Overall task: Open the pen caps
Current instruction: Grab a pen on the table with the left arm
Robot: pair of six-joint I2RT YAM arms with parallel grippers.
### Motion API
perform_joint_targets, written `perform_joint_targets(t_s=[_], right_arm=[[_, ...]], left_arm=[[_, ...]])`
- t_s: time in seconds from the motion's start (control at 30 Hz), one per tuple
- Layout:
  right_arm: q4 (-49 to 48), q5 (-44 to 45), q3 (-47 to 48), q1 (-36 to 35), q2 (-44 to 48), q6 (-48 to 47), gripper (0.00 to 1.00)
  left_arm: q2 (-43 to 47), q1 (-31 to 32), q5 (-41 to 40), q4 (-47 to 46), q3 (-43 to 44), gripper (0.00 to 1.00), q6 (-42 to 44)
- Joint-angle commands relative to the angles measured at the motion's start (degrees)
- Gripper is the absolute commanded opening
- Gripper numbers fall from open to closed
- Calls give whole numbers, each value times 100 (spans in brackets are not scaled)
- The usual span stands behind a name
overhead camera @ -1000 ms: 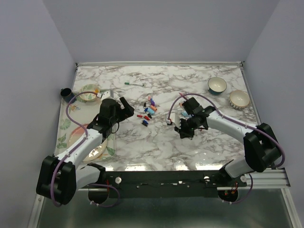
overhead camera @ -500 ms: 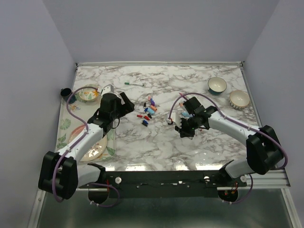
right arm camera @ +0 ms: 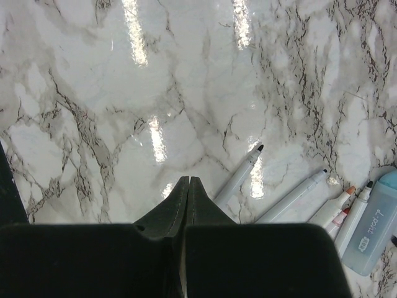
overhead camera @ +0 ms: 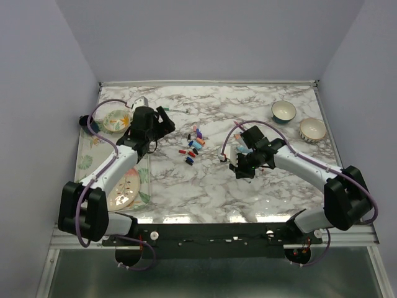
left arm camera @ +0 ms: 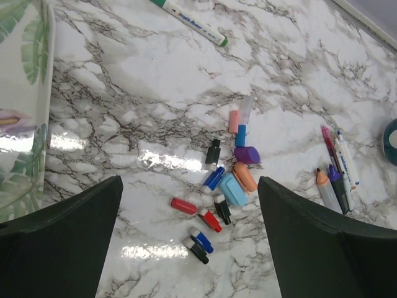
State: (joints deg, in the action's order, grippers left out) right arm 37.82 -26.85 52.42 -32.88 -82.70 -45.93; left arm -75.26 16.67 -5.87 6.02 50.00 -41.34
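Two arms are out over the marble counter point(overhead camera: 205, 186), and the action sits in the middle. The pen caps point(overhead camera: 194, 146) lie in a loose cluster at the centre of the counter, between the two arms and off any pen. From the left wrist they point(left arm camera: 213, 180) show clearly: red, blue, black, pink, orange and a stubby purple cap point(left arm camera: 247, 154), some touching, some just apart.

The left end effector point(overhead camera: 164, 120) hangs above the counter to the left of the cluster with its jaws spread wide and nothing between them. In its own camera the left end effector point(left arm camera: 189, 183) frames the caps between its two dark fingers point(left arm camera: 68, 236).

Over on the other side, the right end effector point(overhead camera: 239, 169) is clenched tight. Its fingertips point(right arm camera: 181, 192) meet in a single seam, with no pen and no cap between them. The right end effector point(right arm camera: 188, 181) points at bare marble, and just beside it lie several uncapped pens point(right arm camera: 239, 177) with their tips exposed.

A green-capped marker point(left arm camera: 189, 23) lies alone near the far edge, well apart from the caps. A leaf-print plate point(overhead camera: 124, 186) sits by the left arm, and two bowls point(overhead camera: 283, 111) rest at the far right.
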Motion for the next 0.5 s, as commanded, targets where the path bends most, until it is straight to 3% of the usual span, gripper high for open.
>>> perform_joint_targets(t_s=[0.0,0.3,0.47], right_arm=[[59,-31,-22,37,192,-47,7],[6,48,-30,72,368,-12,7],[-21,119,-48,80,439,-3,7]], left_arm=[[-619,-207,-248,425,826,99,30],[-2770,-568,-345,1972,3453,98,-295],[-3854,-559,-616,2842,4823,92,-497]])
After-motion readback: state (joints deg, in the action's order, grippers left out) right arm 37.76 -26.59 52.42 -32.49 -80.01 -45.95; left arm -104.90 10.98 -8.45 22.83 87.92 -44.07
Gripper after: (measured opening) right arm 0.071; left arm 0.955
